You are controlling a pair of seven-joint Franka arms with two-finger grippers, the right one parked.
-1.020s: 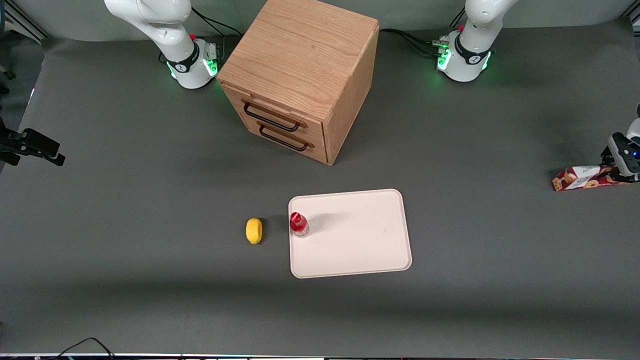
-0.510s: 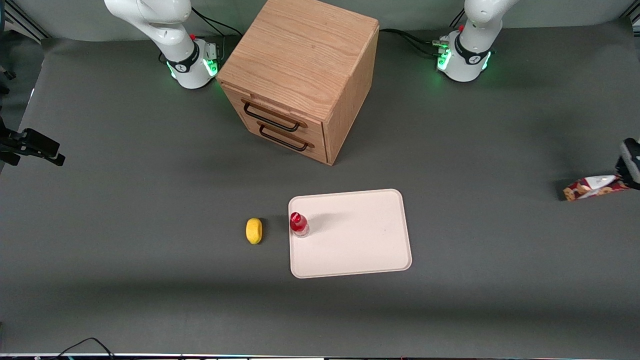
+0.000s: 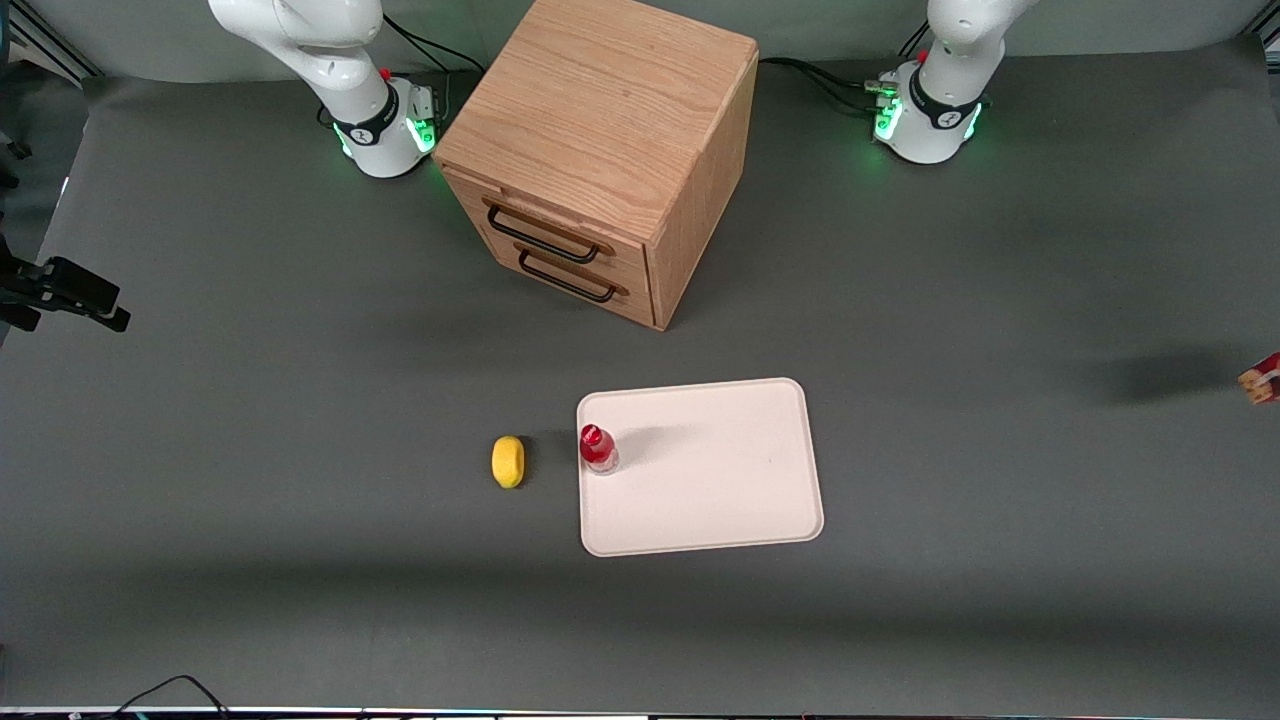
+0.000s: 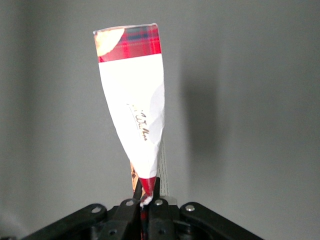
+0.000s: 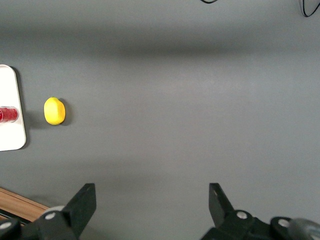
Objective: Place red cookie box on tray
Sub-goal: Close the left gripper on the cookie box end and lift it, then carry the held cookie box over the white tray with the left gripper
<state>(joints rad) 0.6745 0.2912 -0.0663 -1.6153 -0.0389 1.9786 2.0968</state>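
**Box held, well clear of tray**

The claw (image 4: 145,200) is closed tight on one end of the cookie box (image 4: 134,107), which sticks out from the fingers above the grey bench (image 3: 300,400). In the front view only a corner of the box (image 3: 1262,383) shows, at the working arm's end of the bench, raised, its shadow apart from it. The tray (image 3: 720,480) sits mid-bench, well apart from the box, with a red-capped bottle (image 3: 597,447) standing at one edge. A lemon (image 3: 508,461) lies just beside the tray. The cabinet (image 3: 600,150) stands farther from the camera.
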